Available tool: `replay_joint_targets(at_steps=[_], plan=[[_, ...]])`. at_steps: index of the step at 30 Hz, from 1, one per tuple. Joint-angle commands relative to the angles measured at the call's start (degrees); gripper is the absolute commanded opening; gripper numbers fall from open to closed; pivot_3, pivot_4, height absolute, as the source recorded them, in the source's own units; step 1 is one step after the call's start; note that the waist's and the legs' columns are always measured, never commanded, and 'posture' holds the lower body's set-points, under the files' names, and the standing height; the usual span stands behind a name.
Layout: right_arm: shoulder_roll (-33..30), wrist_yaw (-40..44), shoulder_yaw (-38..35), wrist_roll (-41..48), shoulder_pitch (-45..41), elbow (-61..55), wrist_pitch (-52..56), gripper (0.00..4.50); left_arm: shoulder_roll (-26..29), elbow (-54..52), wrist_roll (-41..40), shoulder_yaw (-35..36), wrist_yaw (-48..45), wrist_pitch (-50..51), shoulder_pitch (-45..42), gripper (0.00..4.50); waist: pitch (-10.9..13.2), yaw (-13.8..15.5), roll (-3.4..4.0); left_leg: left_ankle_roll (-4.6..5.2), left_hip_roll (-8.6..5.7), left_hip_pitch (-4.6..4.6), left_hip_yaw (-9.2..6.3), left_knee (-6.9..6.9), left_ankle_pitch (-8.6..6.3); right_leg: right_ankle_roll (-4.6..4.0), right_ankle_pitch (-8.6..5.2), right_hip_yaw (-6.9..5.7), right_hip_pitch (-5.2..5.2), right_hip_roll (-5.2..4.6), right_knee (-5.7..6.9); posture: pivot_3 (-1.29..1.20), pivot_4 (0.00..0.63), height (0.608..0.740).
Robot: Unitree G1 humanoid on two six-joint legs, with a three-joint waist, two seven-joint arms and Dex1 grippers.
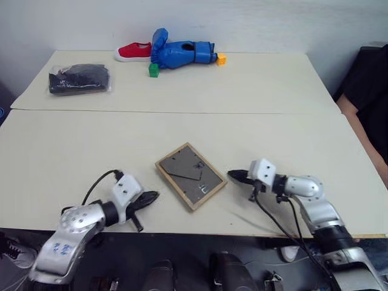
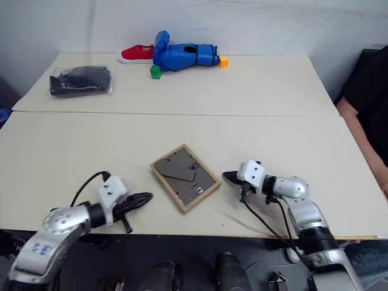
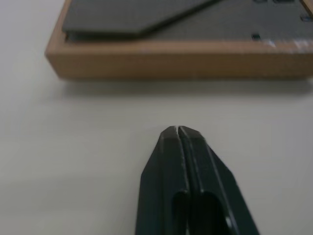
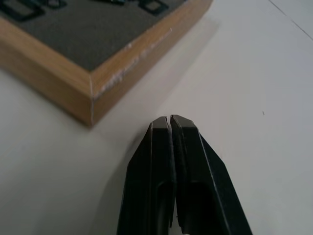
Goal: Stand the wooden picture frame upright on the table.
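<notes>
The wooden picture frame (image 1: 191, 176) lies flat, back side up, near the front edge of the table (image 1: 267, 130), its stand folded down. The left gripper (image 1: 153, 196) sits just off the frame's left side, fingers pressed together and empty; the right gripper (image 1: 233, 176) sits just off its right corner, also pinched closed on nothing. Best play, I'd say: open one gripper, get a finger under the frame's edge, brace the opposite side with the other, then swing the stand out before tipping it up.
</notes>
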Motion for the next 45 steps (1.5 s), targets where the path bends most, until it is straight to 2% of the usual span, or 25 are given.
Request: replay_joint_targets(at_steps=[1,7,13,21,24,26,29,32,34,37,38,42,45], plan=[[0.5,1.2,0.9,1.4,0.4,-3.7,0.7,0.00,-0.3,1.2,1.0,-2.0,-0.1,1.3,-1.4,0.03,0.0,-0.2,0.01,-0.04,0.01,0.00,0.01,-0.04,0.02,0.00,0.00,0.02,-0.02,0.03,0.03,0.00,0.150,0.740],[-0.7,2.7,2.3,3.1,5.8,-15.5,7.8,0.00,-1.7,6.7,3.4,-3.9,0.7,-0.1,-6.3,0.03,0.0,0.3,0.01,-0.02,0.01,-0.03,-0.03,0.08,0.02,0.00,0.00,-0.01,-0.01,-0.02,0.12,0.00,0.150,0.740],[-2.1,0.4,2.4,2.0,11.0,-23.3,13.3,0.00,-3.7,9.4,3.7,-4.2,0.6,-0.7,-10.0,0.03,0.0,0.3,0.00,0.01,0.00,-0.01,-0.07,0.06,0.02,0.00,0.00,-0.03,0.04,-0.03,0.02,0.00,0.150,0.740],[-5.4,-2.0,-0.4,1.5,11.3,-22.0,13.5,0.00,5.3,10.3,4.7,-1.8,-4.6,-0.2,-4.7,0.03,0.0,-0.3,-0.01,-0.06,0.02,0.09,-0.04,-0.09,0.05,-0.02,-0.01,0.02,0.03,0.02,0.00,0.00,0.150,0.740],[-5.8,-2.0,-1.0,1.9,10.8,-21.2,13.5,0.00,7.0,10.7,3.9,0.3,-5.5,-1.4,-2.9,0.03,0.0,-0.5,0.01,-0.06,0.03,0.14,-0.03,-0.13,0.05,-0.06,-0.03,0.03,0.03,0.02,0.02,0.00,0.150,0.740],[-6.0,-1.7,-1.3,2.2,10.8,-21.1,13.4,0.00,7.3,10.1,1.7,2.7,-6.5,-0.5,-2.4,0.03,0.0,-0.4,0.01,-0.04,0.04,0.14,-0.04,-0.14,0.04,-0.06,-0.04,0.02,0.03,0.01,0.03,0.00,0.150,0.740],[-6.9,0.5,-1.8,3.9,10.9,-21.9,12.3,0.00,8.7,7.8,-8.5,9.4,-11.2,8.4,-2.1,0.03,0.0,-0.4,0.00,-0.03,0.05,0.10,-0.04,-0.13,0.03,-0.06,-0.04,0.02,0.01,0.01,0.02,0.00,0.150,0.740],[-8.4,3.1,-0.9,4.6,10.8,-23.2,11.3,0.00,12.0,7.9,-20.9,15.4,-13.4,28.2,-4.4,0.63,0.0,0.0,-0.02,-0.03,0.05,0.03,-0.05,-0.12,0.03,-0.06,-0.04,0.00,-0.05,0.01,0.01,0.00,0.150,0.740],[-8.6,3.4,0.2,3.5,10.1,-23.6,11.3,0.00,14.8,9.6,-27.1,16.1,-14.6,42.5,-7.5,1.18,0.0,0.1,-0.06,0.03,0.04,0.00,-0.08,-0.08,0.00,-0.06,-0.04,-0.02,-0.04,0.00,0.00,0.00,0.150,0.740],[-7.6,2.6,2.2,1.5,9.0,-22.8,10.6,0.00,11.4,16.7,-31.8,18.2,-11.0,59.5,-15.4,2.13,0.0,0.3,-0.06,0.05,-0.03,-0.01,-0.13,-0.05,0.01,-0.05,-0.03,-0.06,0.00,-0.07,0.00,0.00,0.150,0.740],[-7.4,2.4,2.5,1.2,8.8,-22.7,10.6,0.00,10.4,18.8,-33.2,18.9,-9.7,61.9,-17.1,2.38,0.0,0.3,-0.06,0.06,-0.06,-0.02,-0.15,-0.02,0.02,-0.05,-0.03,-0.09,0.00,-0.06,0.00,0.00,0.150,0.740],[-7.4,1.9,4.7,-1.5,7.9,-22.6,10.8,0.00,9.9,29.0,-42.8,11.6,0.0,62.6,-24.2,3.63,0.0,0.2,-0.15,-0.03,-0.07,-0.11,-0.16,0.00,0.06,-0.03,-0.02,-0.10,-0.09,-0.05,0.30,0.00,0.150,0.740],[-7.5,1.9,5.3,-2.4,7.5,-22.7,11.3,0.00,8.1,32.1,-47.5,9.5,6.9,62.6,-26.7,4.48,0.0,0.2,-0.13,-0.05,-0.07,-0.09,-0.16,0.04,0.07,-0.03,-0.02,-0.07,-0.08,-0.07,0.30,0.00,0.150,0.740]])
